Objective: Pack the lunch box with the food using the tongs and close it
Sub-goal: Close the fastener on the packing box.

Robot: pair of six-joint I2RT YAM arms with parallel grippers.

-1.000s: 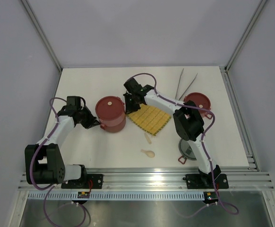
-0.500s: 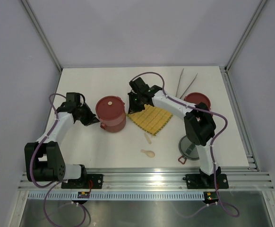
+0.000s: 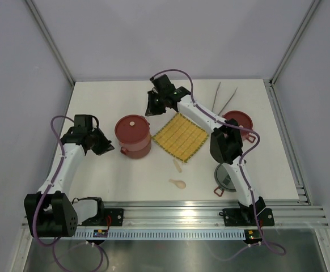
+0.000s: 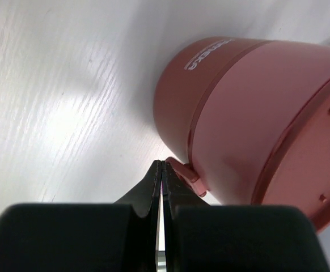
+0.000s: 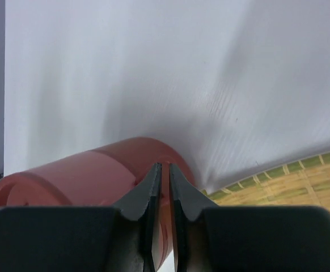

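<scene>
Tongs (image 3: 222,101) lie untouched in a thin open V, and the right gripper (image 3: 151,107) has just left the mat (image 3: 180,136) — maybe it grabs them next.

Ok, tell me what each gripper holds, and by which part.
Nothing. Left gripper shut empty beside the lunch box; right gripper barely parted, also empty.

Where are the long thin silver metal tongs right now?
The silver tongs lie at the table's far right in the top view, just behind the flat red disc lid.
</scene>
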